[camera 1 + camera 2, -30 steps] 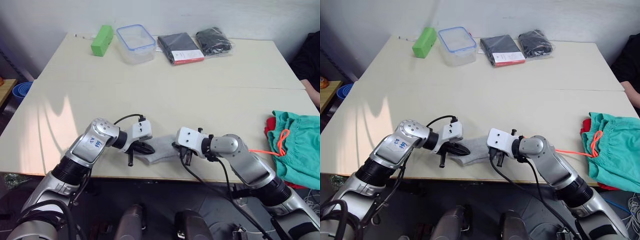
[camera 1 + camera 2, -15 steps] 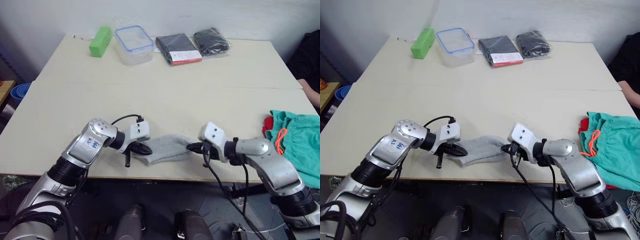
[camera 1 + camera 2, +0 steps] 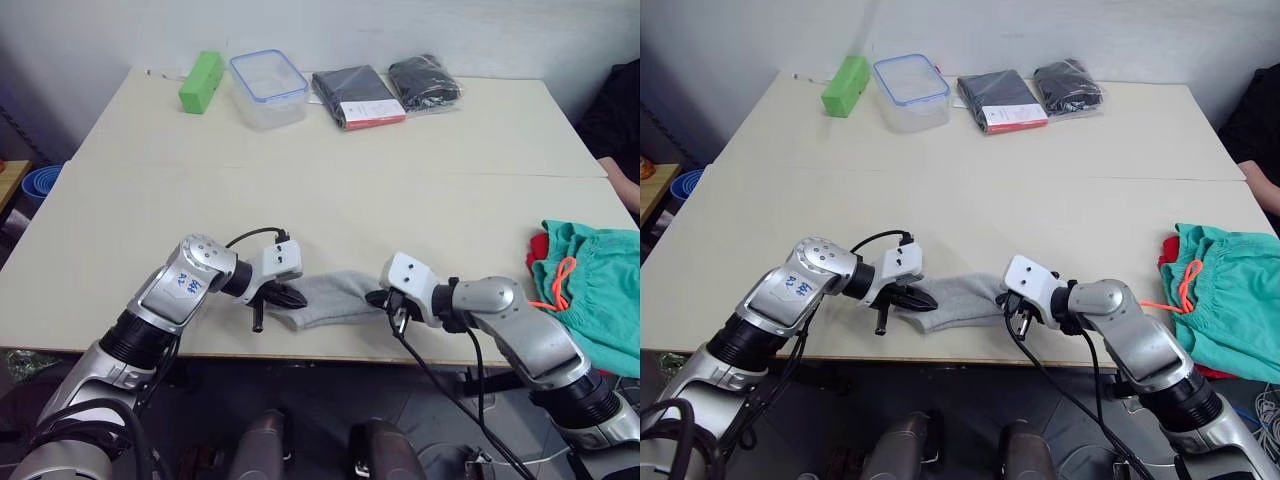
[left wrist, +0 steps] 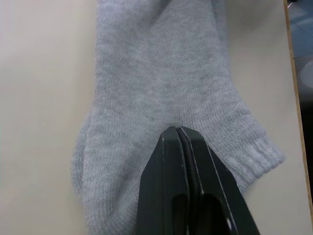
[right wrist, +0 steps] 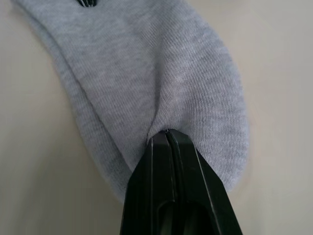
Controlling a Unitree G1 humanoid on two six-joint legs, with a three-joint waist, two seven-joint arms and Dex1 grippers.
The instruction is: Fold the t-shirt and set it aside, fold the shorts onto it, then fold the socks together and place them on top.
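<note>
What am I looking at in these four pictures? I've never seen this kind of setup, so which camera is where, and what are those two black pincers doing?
This is a humanoid robot with two arms at a table. The two wide pictures come from cameras in its head, looking down over its arms. The two close-ups come from a camera on each wrist, looking along that arm's black two-fingered tool.

The left tool and the right tool are each shut on one end of the grey socks, which lie near the table's front edge. On the right lie the teal shorts on top of a red t-shirt. At the far edge sit a green block, a clear container and two dark packets.
</note>
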